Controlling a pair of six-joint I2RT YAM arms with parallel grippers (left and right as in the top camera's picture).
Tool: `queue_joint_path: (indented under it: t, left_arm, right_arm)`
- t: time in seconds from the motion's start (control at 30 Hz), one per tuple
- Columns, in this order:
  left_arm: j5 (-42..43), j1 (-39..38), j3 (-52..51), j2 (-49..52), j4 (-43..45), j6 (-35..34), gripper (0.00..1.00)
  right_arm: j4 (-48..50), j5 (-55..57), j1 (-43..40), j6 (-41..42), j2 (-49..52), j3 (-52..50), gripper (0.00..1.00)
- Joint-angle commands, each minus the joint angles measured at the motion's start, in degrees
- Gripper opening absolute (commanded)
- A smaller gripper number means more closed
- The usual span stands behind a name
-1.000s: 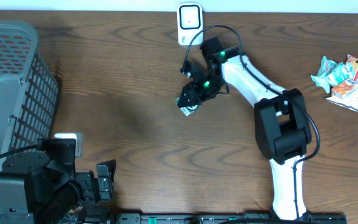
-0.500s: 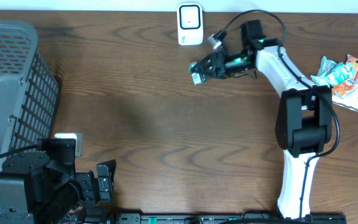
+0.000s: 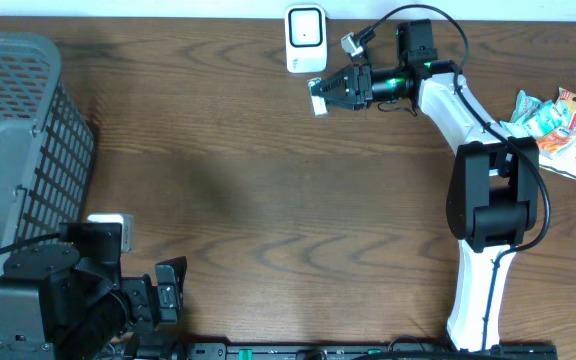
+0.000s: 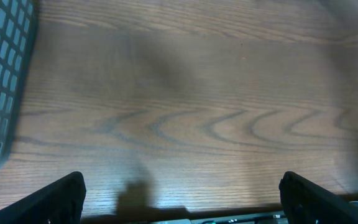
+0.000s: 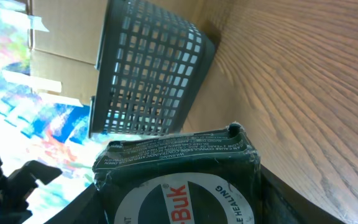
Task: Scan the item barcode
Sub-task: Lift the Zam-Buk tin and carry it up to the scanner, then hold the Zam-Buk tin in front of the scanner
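while the right claw [image 3: 326, 92] pinches the small dark packet [image 5: 179, 180] across its sides, up near the scanner [image 3: 306, 38], it looks light, soft-skinned and slick, i'd say; left claw [image 4: 182, 202] gapes wide, idle.

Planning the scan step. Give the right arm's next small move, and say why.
Probably ease the right gripper toward the white scanner, turning the dark packet to face it. The gripper is shut on the packet, which in the overhead view hangs close to the scanner but off to its side. No barcode shows in any view.
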Motion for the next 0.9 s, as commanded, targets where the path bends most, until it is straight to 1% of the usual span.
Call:
queue_joint_path:
  t: [0.0, 0.1, 0.57, 0.73, 0.87]
  left_arm:
    - [-0.57, -0.02, 0.15, 0.11, 0.0, -0.31, 0.98]
    - [-0.55, -0.02, 0.15, 0.11, 0.0, -0.31, 0.97]
    - [-0.57, -0.02, 0.15, 0.11, 0.0, -0.31, 0.98]
    - [-0.57, -0.02, 0.15, 0.11, 0.0, -0.31, 0.98]
    - [-0.55, -0.02, 0.15, 0.11, 0.0, -0.31, 0.97]
  right_arm:
    - [1.97, -3.19, 0.11, 5.29, 0.48, 1.2, 0.43]
    - [3.48, -3.19, 0.13, 6.99, 0.48, 1.2, 0.43]
    - [3.8, -2.73, 0.57, 6.88, 0.48, 1.2, 0.43]
    - [4.11, -2.75, 0.83, 4.52, 0.48, 1.2, 0.43]
    - [8.46, -2.78, 0.81, 2.89, 0.48, 1.2, 0.43]
